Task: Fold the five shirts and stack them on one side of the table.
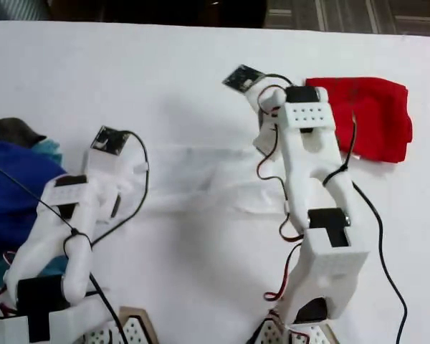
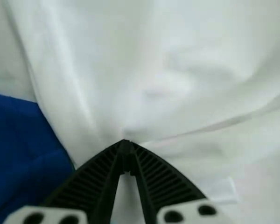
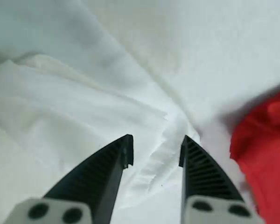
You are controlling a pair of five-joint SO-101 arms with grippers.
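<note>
Your left gripper (image 2: pixel 125 143) clenched on the white shirt (image 1: pixel 193 179), shirt spread on the table (image 1: pixel 129 72) between your arms, blue shirt (image 1: pixel 14 193) bunched beside that gripper, your right gripper (image 3: pixel 154 151) released over the white shirt's far edge, folded red shirt (image 1: pixel 376 118) just beside it

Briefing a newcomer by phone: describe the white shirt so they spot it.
Start at the middle of the table. The white shirt lies stretched there, the left gripper shut on it. Unlike the red shirt and blue cloth, it matches the table.
</note>
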